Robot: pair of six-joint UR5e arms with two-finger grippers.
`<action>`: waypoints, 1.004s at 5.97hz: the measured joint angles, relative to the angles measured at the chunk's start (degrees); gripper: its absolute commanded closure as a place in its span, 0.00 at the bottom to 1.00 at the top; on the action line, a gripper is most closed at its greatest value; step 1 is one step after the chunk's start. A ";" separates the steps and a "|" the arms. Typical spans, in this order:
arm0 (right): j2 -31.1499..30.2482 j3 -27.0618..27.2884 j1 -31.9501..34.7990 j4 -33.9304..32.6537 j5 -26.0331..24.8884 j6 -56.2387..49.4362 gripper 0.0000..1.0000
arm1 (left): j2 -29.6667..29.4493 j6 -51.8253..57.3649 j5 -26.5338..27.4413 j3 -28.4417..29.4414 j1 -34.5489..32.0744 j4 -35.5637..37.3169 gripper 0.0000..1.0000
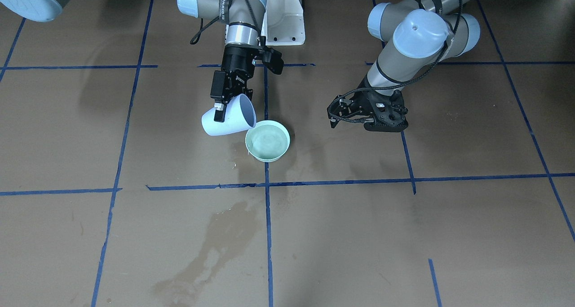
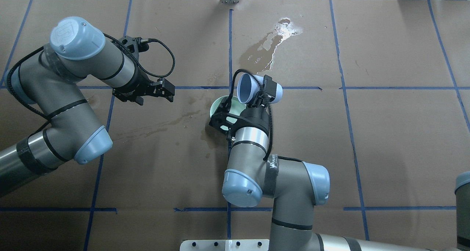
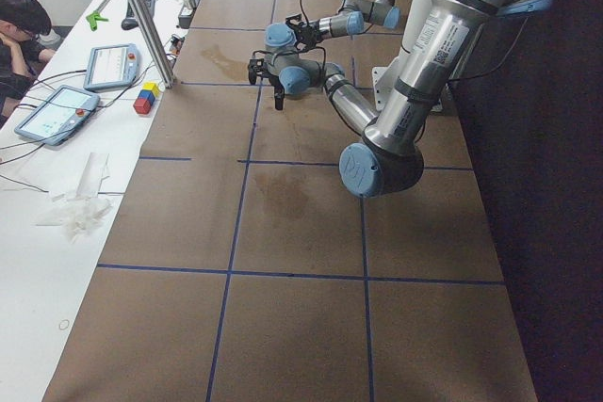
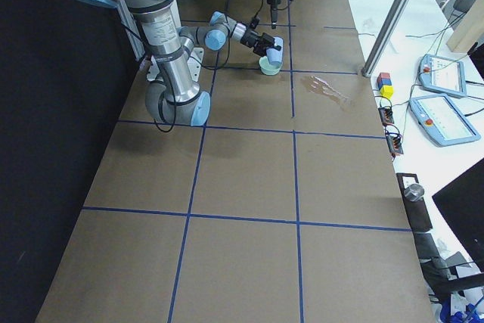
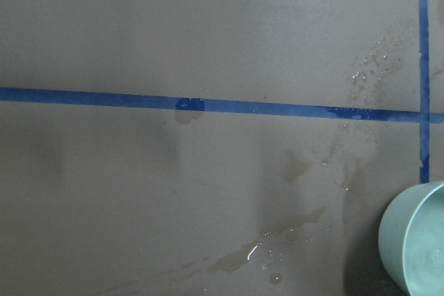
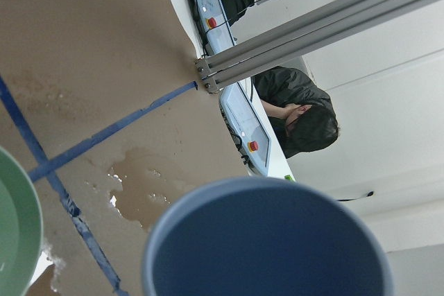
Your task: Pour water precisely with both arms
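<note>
My right gripper (image 1: 228,113) is shut on a light-blue cup (image 1: 233,120) and holds it tilted, its mouth low over the rim of a pale green bowl (image 1: 282,153). The water (image 1: 268,140) lies in the bowl with pale ripples. Overhead, the cup (image 2: 246,88) sits above the bowl (image 2: 219,104), which my right wrist partly hides. The right wrist view shows the cup's rim (image 6: 263,202) and the bowl's edge (image 6: 15,220). My left gripper (image 1: 333,114) is open and empty, low over the table beside the bowl (image 5: 411,244), apart from it.
Wet stains mark the brown paper beyond the bowl (image 1: 215,248) and near it (image 2: 161,128). The white pedestal (image 1: 285,19) stands at the robot's base. Operators, tablets (image 4: 442,119) and coloured blocks (image 4: 386,85) are on the white side table.
</note>
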 measured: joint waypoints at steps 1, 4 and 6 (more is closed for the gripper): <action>-1.13 1.10 0.94 5.07 3.79 7.38 1.00 | 0.02 -0.03 -0.01 -0.03 0.00 0.00 0.00; -10.24 6.79 4.47 20.00 11.39 20.25 1.00 | 0.08 -0.04 0.02 -0.06 0.00 0.00 0.00; -21.82 10.82 6.90 30.19 11.92 21.05 1.00 | 0.09 -0.04 0.04 -0.06 0.00 0.00 0.00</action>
